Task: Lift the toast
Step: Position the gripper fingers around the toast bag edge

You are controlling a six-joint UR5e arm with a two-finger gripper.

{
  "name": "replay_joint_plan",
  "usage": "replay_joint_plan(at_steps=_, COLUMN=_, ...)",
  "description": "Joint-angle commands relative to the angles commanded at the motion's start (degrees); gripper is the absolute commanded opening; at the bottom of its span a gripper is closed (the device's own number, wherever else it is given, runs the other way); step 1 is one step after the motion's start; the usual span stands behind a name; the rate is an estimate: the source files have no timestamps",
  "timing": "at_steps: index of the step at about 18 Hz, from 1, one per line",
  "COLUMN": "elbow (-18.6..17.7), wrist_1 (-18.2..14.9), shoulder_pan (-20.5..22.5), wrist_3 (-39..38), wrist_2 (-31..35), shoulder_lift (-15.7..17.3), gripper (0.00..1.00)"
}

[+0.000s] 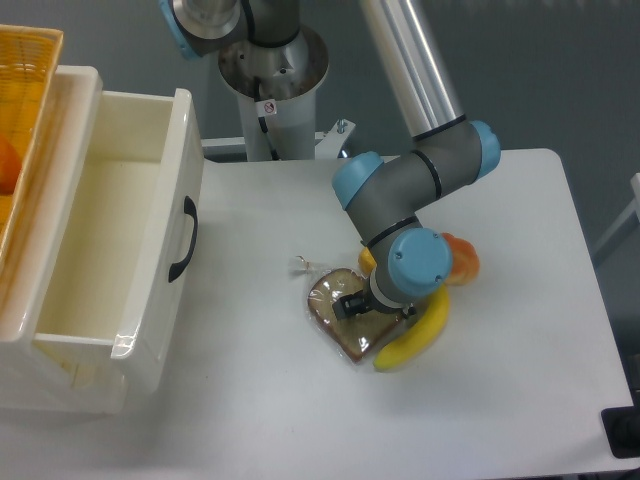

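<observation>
The toast (334, 312), a brown slice with a darker crust in clear crinkly plastic, lies flat on the white table near its middle. My gripper (368, 312) is down on the toast's right half, beneath the blue wrist joint. The black fingers show below that wrist; they are open and do not hold the slice. A twisted tail of the plastic wrap (300, 265) sticks out to the upper left of the toast.
A yellow banana (418, 334) lies against the toast's right edge. An orange fruit (462, 258) sits just behind it. A white open drawer (120, 250) with a black handle fills the left side. An orange basket (18, 110) is at the far left.
</observation>
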Motion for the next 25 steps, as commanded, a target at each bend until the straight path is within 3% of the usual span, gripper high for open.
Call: replay_joint_plan(at_steps=25, elbow=-1.7, wrist_1=0.6, shoulder_pan=0.3, wrist_3=-0.7, wrist_2=-1.4, shoulder_lift=1.2, gripper=1.0)
